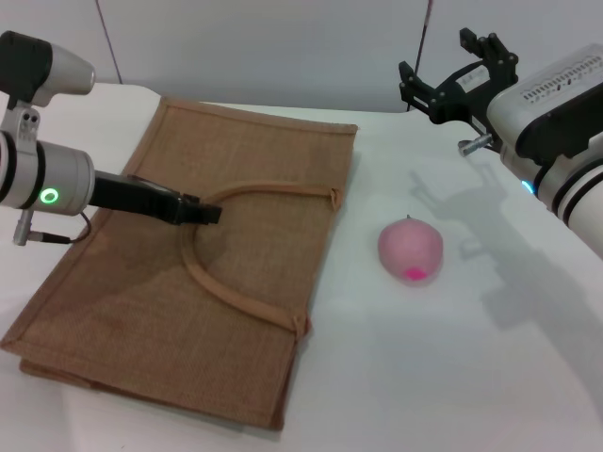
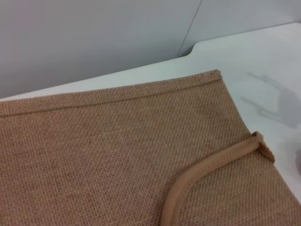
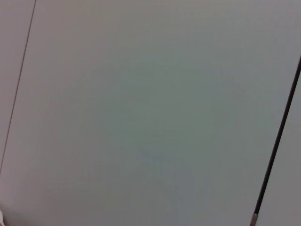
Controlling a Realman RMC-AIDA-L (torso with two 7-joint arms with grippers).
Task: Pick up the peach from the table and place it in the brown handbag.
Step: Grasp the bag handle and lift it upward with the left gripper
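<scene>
The peach [image 1: 411, 250], pale pink with a magenta patch, lies on the white table [image 1: 452, 377], right of the brown handbag [image 1: 217, 282]. The handbag lies flat with one loop handle [image 1: 247, 193] on top. My left gripper [image 1: 203, 214] reaches in from the left, low over the bag, with its tip at the top of the handle's arch. The left wrist view shows the burlap [image 2: 117, 150] and a stretch of the handle [image 2: 207, 167]. My right gripper [image 1: 450, 80] is open and empty, raised at the back right, well above and behind the peach.
The right arm's white body [image 1: 565, 151] fills the right edge. The right wrist view shows only a plain grey wall [image 3: 150, 113]. Bare tabletop lies around the peach and in front of it.
</scene>
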